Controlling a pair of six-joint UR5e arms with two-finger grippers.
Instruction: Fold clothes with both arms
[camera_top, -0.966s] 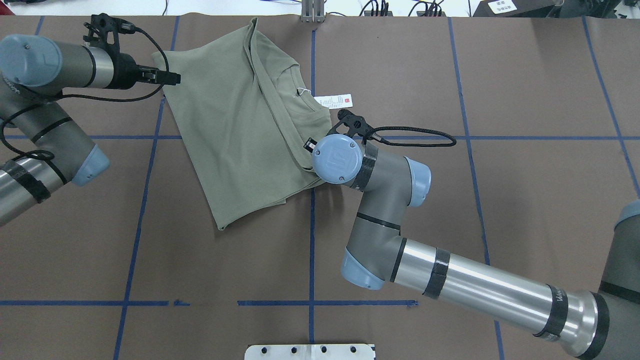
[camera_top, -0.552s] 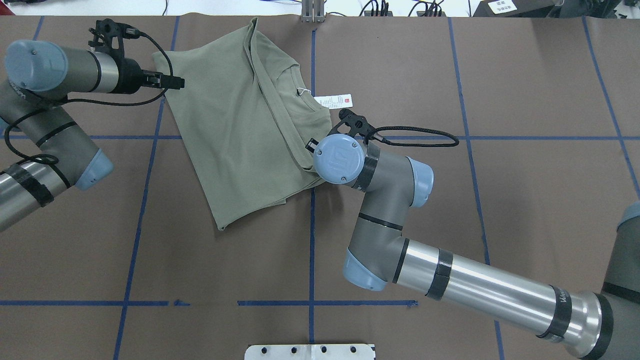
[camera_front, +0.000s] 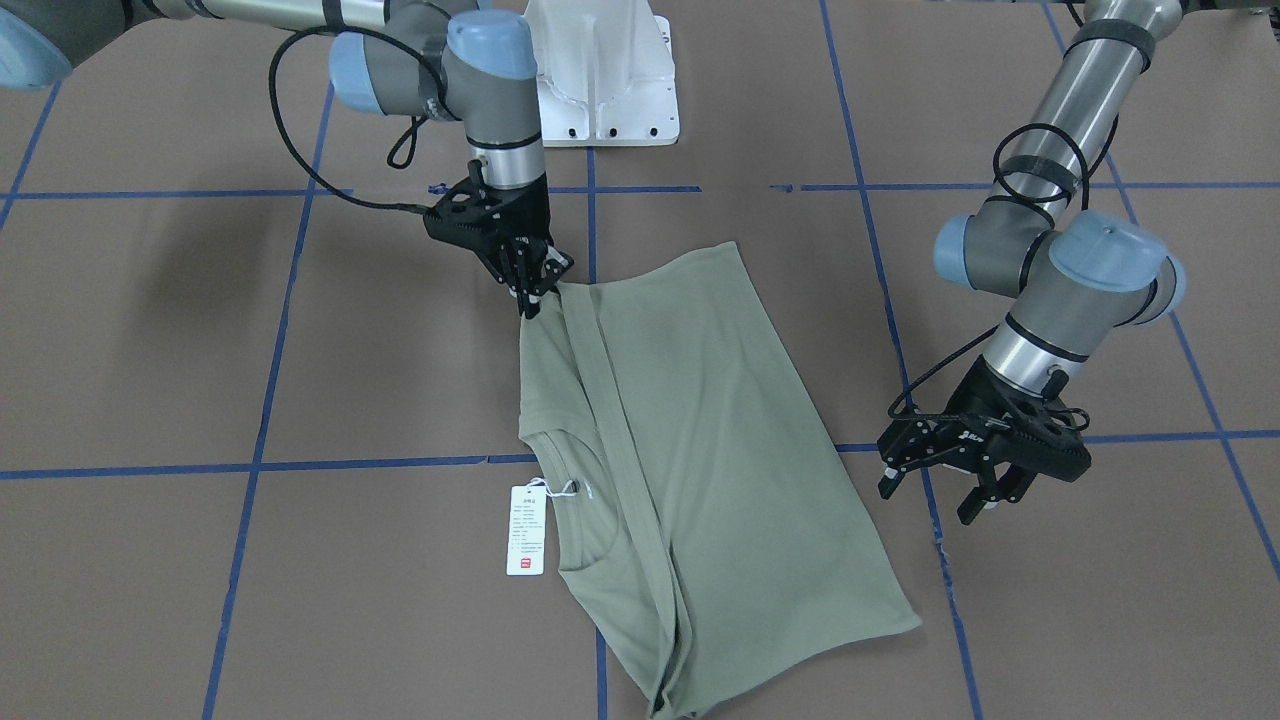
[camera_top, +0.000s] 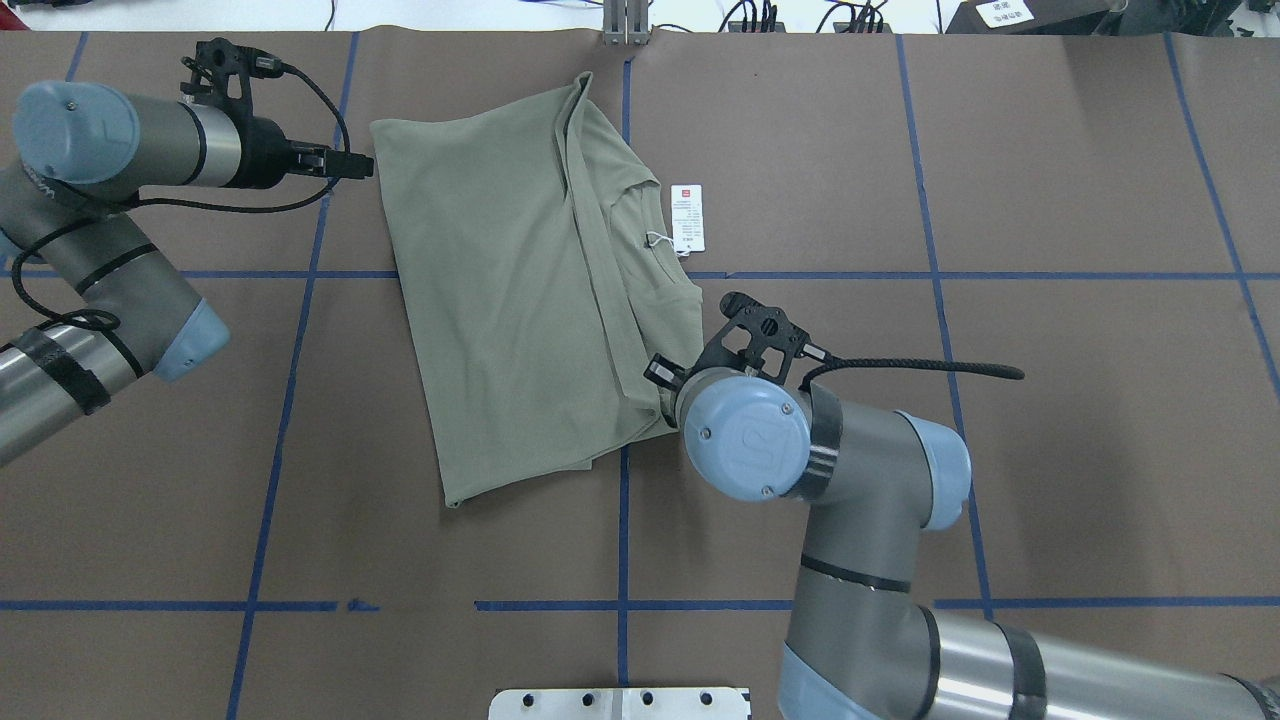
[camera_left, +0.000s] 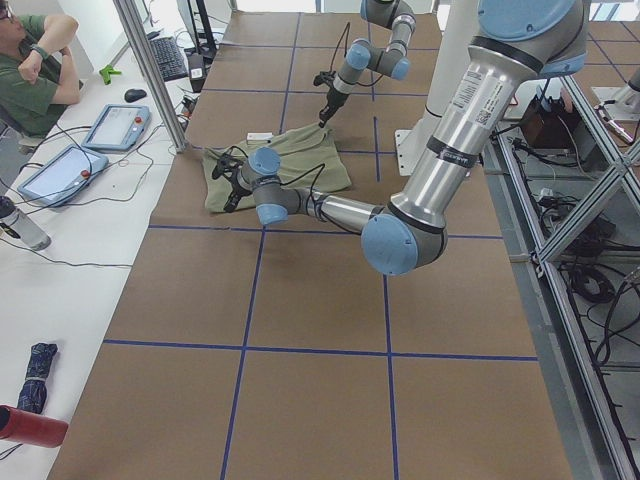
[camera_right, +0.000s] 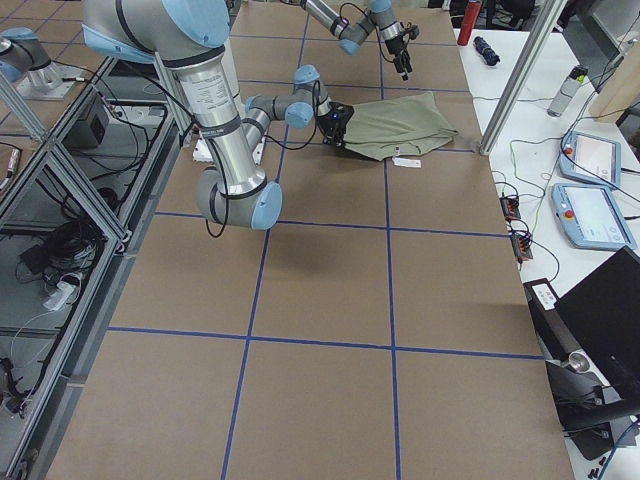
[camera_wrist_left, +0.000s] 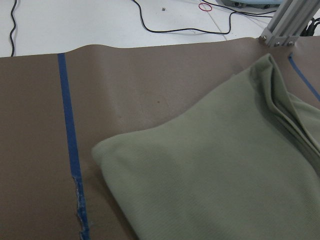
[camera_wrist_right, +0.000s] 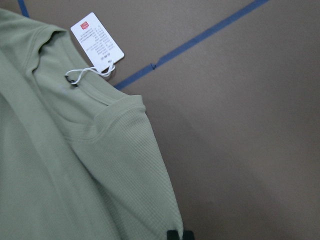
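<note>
Lying half-folded on the surface, shirt; right gripper fingers are pinching its corner, left gripper fingers are hanging wide beside its opposite edge. Risk: one-sided pulling likely skewing the fold.

I read the shirt as plain olive green throughout, a fine ribbed knit with no print. Its hang tag, at 2 o'clock from the shirt's middle in my overhead view, is white with grey lettering and one small red square. The table cover is flat brown, gridded with blue tape lines. The left arm and right arm are grey and silver with light blue caps and black bands and cables. The left gripper and right gripper are black. The pedestal base is white.
</note>
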